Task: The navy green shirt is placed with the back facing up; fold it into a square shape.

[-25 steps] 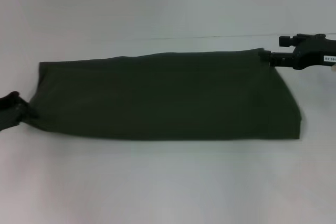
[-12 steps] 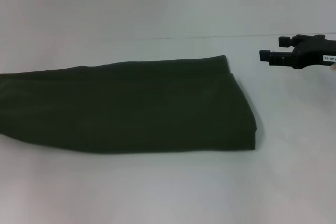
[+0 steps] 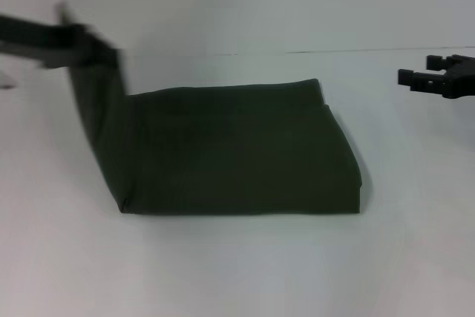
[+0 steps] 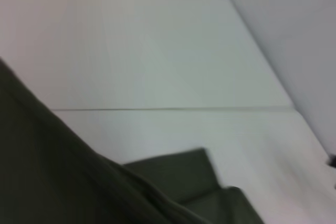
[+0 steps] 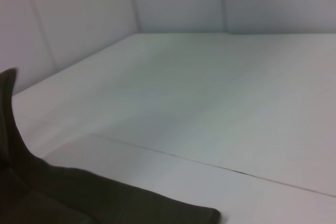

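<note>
— Any writing or labels you can read?

— None legible. You have one navy green shirt [image 3: 237,150] on the white table [image 3: 237,265], plain side up, and two grippers.

— Where's the shirt?

— Folded into a band lying flat at the middle of the table. Its left end is lifted off the surface and rises steeply to the left gripper [image 3: 100,53], which is clamped on that end, up and to the left of the flat part. Your left wrist view shows the raised cloth [image 4: 58,171] close up, with the flat part beyond.

— And the right one?

— The right gripper [image 3: 408,77] hangs over the table well apart from the shirt's right edge, fingers parted, holding nothing.
</note>
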Controlling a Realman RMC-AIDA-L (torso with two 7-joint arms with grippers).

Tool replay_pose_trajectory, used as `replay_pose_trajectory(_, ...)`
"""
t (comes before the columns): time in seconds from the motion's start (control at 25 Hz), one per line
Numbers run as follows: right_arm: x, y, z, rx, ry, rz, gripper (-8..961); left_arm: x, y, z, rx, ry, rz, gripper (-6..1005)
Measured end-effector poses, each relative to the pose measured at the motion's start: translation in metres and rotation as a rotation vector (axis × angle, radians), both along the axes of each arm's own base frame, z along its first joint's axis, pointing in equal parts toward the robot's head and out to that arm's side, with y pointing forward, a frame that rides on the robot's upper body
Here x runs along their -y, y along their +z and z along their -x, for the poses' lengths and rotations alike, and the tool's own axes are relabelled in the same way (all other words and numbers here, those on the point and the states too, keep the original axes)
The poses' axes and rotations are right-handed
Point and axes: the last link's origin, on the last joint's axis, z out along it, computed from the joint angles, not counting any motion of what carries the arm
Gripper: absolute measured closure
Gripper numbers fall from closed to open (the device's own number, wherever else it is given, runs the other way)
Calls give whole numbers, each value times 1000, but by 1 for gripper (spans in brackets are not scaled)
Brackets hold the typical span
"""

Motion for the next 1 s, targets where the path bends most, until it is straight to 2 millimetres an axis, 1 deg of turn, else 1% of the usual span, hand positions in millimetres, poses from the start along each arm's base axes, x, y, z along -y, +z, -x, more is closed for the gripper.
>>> replay_pose_trajectory(0.04, 3, 4, -7, -9, -26, -17, 126, -6, -14, -18, -17, -44, 26, 965)
replay_pose_trajectory(0.08, 3, 4, -7, -9, -26, -17, 126, -11, -31, -35, -38, -87, 62, 965)
replay_pose_trajectory(0.24, 9, 13, -23, -14, -90, -45, 126, -20, -86, -83, -93, -195, 118, 965)
replay_pose_trajectory(0.28, 9, 13, -23, -14, -90, -45, 126, -20, -101, -93, -103, -217, 128, 965)
replay_pose_trajectory(0.32, 10, 15, -27, -11, -116, -49, 126, -18, -114, -101, -107, -231, 138, 965)
replay_pose_trajectory(0.44, 11, 17, -32, -5, -139, -55, 126, -8, -158, -121, -95, -260, 150, 964)
replay_pose_trajectory(0.52, 10, 18, -34, 3, -154, -59, 126, -4, -177, -125, -79, -258, 145, 963)
replay_pose_trajectory(0.6, 6, 17, -32, 12, -161, -57, 126, 0, -197, -124, -47, -250, 139, 949)
replay_pose_trajectory(0.68, 2, 16, -28, 13, -157, -50, 125, 4, -207, -119, -22, -239, 142, 922)
replay_pose_trajectory(0.76, -1, 14, -24, 14, -151, -44, 125, 8, -209, -114, -4, -238, 146, 894)
replay_pose_trajectory(0.8, -2, 14, -23, 15, -149, -43, 125, 9, -209, -113, 3, -239, 154, 851)
replay_pose_trajectory(0.92, -4, 14, -20, 12, -142, -41, 125, 12, -197, -115, 69, -239, 172, 723)
replay_pose_trajectory(0.96, -4, 13, -19, 10, -139, -39, 125, 12, -191, -117, 98, -243, 173, 680)
replay_pose_trajectory(1.0, -5, 13, -17, 8, -136, -39, 125, 12, -181, -120, 145, -249, 168, 652)
